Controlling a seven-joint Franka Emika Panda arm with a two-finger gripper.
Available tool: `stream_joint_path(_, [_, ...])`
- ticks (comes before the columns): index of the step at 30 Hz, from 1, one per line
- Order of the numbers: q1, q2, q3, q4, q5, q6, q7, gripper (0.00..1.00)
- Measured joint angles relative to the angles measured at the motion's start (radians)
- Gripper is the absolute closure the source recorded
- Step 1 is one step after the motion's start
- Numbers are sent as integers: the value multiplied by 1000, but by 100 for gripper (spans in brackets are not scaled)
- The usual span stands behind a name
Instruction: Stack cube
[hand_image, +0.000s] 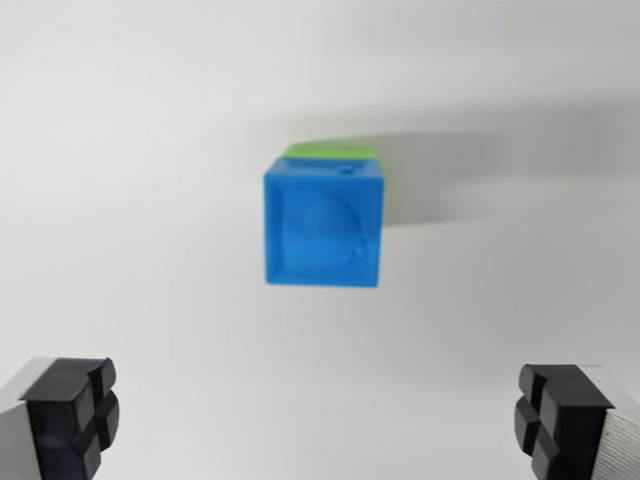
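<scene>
Pincer: our gripper (320, 420) stands with its jaws wide apart, one black pad (72, 412) at the lower left of the frame and the other at the lower right, nothing between them.
Blue cube: we see the blue cube (323, 224) at the centre of the frame, well above the pads, resting on a green cube (332, 151) whose edge peeks out along its upper side.
Stack: we judge the stacking looks already made, the blue one sitting square on the green.
Handling: we take the blue cube for light, stiff moulded plastic with smooth, perhaps slippery faces; its flat left and right sides suit our pads best.
Surroundings: we find only the white table (120, 200) and a soft shadow at the upper right.
Obstacles: we see nothing standing in the way.
</scene>
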Motion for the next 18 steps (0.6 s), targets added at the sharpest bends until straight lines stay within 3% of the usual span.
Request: stream_joint_path(18, [0, -104, 1, 89, -9, -192, 7, 0])
